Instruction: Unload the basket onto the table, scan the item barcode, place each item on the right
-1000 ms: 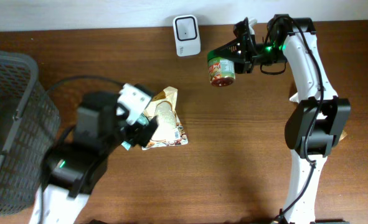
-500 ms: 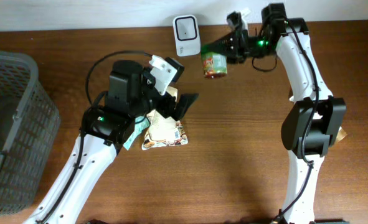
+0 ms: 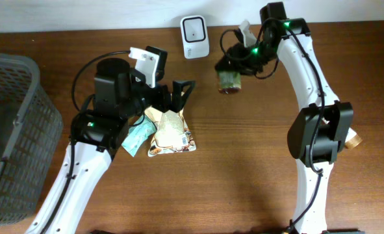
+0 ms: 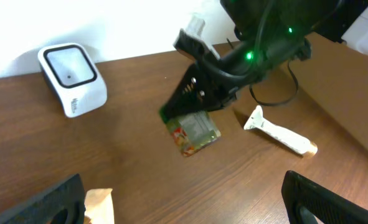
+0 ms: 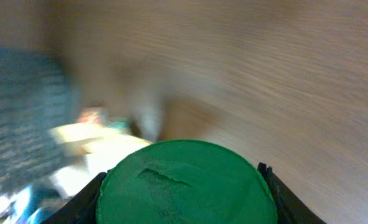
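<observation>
Lying nearest on the brown, grained wooden worktop [image 3: 256, 169], a small heap of flat, crinkled packets [image 3: 171, 134] is seen, printed in cream and red, with a teal one at its edge. A dark wire-mesh basket [image 3: 13, 123] with a rounded rim is set well apart from them at the left edge.

Just beyond the packets the left gripper [image 3: 177, 97] is held above the worktop, its two black, angular fingers [image 4: 54, 202] spread wide apart with nothing between them.

Farther on, a small round jar [image 3: 229, 79] is clamped in the right gripper [image 3: 234, 64]. The jar is carried tilted and clear of the wood, its smooth green lid [image 5: 184, 183] turned towards the wrist camera and flanked by the black fingers. A glossy printed label with a pale panel is wrapped around its body, as the left wrist view shows. The right wrist view is otherwise too blurred to be read.

A slim white plastic piece [image 4: 280, 134] is seen lying flat on the worktop to the right of the jar.

Farthest away, against the white wall [image 3: 81, 13], a white, rounded, boxy scanner [image 3: 195, 37] with a dark-framed window is stood. The jar is held near it, on the right arm's side, without touching it.
</observation>
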